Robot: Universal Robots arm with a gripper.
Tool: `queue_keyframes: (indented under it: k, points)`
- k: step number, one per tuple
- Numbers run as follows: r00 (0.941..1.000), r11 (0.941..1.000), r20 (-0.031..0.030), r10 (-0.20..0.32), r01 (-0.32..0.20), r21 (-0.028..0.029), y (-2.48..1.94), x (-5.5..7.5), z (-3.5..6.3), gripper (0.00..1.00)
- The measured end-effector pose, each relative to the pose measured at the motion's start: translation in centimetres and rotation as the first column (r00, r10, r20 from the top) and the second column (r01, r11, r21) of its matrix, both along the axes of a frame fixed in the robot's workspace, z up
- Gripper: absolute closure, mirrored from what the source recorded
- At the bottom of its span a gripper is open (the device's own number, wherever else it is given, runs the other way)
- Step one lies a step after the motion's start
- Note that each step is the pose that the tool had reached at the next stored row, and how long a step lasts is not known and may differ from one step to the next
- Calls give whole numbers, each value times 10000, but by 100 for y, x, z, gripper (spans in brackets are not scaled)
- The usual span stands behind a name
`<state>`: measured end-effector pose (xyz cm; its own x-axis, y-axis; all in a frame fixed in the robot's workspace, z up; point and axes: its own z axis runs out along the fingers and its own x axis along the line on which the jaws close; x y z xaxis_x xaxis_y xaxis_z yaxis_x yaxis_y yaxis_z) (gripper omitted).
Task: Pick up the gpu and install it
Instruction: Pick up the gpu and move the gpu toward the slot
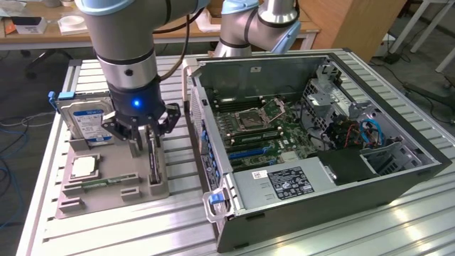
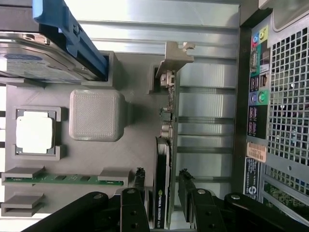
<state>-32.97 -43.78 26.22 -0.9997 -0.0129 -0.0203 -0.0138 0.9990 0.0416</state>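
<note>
A ribbed silver metal bench [image 1: 128,234] is being used to carry everything. At the exterior view's left, a grey plastic tray [image 1: 99,197] with slots and pockets is being rested on it. A shiny hard drive [image 1: 85,122] with a blue and white label is being kept upright in the tray's far left slot. Just beside it, a small square silver chip [image 1: 84,166] is being kept flat in a square pocket, and a thin green memory stick [image 2: 63,179] is being kept in a low slot near it.

Further right, the gpu [image 1: 155,168], flat and thin with a green board and a black face, is being stood on its edge in the tray's right-hand slot. The black claw [image 1: 146,143] is being held released around it, with one finger [image 2: 137,193] on each side and a small gap left on both sides.

At the exterior view's right, a big black and grey computer case [image 1: 320,213] is being kept open on the bench. A green main board [image 1: 259,130] and a grey power box [image 1: 281,181] are being held inside it.
</note>
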Motion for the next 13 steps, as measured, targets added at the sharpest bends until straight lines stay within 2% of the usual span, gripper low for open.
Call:
queue_keyframes:
  k: [13]
  points:
    - [10000,10000,0,-1,1,0,-4,0,-103,58]
